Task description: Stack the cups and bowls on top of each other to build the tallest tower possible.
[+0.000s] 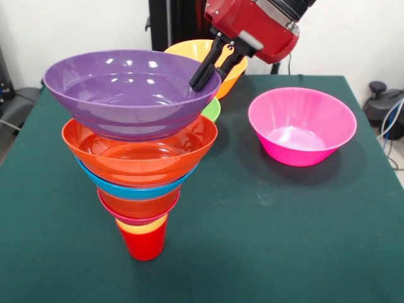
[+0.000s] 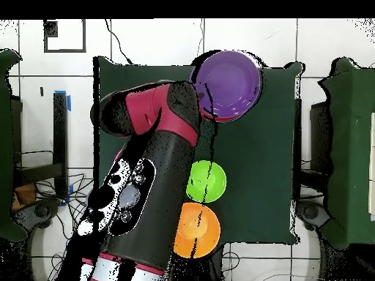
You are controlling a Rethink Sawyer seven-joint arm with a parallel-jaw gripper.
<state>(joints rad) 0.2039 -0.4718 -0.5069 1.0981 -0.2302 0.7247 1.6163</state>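
Pinching the purple bowl (image 1: 129, 91) by its right rim, my gripper (image 1: 203, 77) seats it atop the tower (image 1: 142, 170). Right of the tower waits a magenta bowl (image 1: 302, 126). Next I judge: release gently, then fetch it.

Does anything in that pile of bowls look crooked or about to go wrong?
Yes. The purple bowl on top of the tower sits tilted rather than level. The pincer is at its rim. The whole wide stack balances on one narrow red cup.

Bright even light, glare on bowls (image 1: 132, 95)
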